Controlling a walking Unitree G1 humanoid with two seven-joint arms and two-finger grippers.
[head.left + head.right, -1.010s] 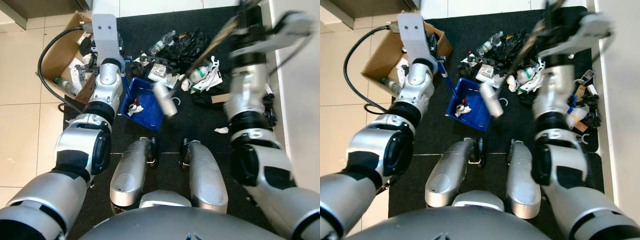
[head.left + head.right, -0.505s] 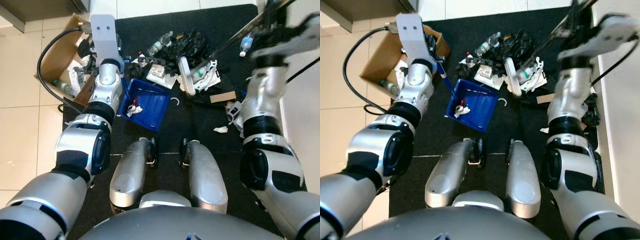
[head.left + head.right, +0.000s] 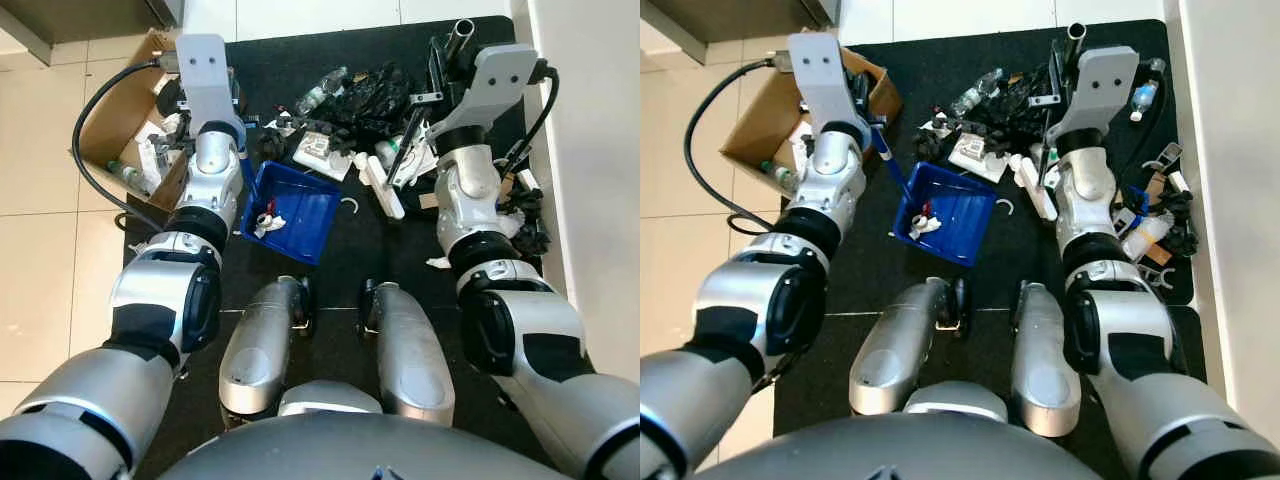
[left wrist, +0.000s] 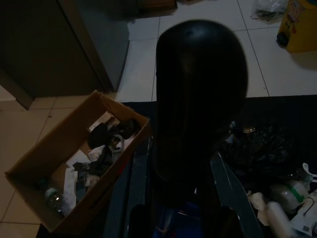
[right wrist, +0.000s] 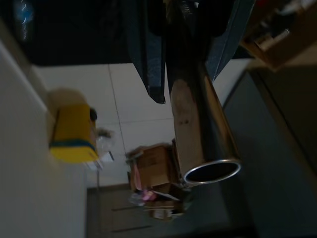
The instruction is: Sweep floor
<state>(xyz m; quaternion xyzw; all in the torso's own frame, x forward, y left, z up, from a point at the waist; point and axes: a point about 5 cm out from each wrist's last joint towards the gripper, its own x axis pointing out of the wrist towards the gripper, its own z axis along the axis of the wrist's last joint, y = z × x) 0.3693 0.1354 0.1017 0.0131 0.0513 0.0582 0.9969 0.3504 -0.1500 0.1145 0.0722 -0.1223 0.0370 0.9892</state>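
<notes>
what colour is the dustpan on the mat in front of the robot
Blue. The dustpan shows best in the right eye view.

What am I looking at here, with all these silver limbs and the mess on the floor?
It is a humanoid robot, seen through its own cameras. The two wide pictures come from its head, looking down past its silver arms and legs. The two dark ones come from cameras on its wrists.

It stands on a black mat strewn with rubbish: plastic bottles, black bags, paper scraps. A blue dustpan lies before it with some scraps inside. A cardboard box holding more waste sits to its left.

The right tool, two black fingers at the arm's end, is shut on a metal broom pole, whose white head rests at the pile. The left tool holds the dustpan's blue handle.
</notes>
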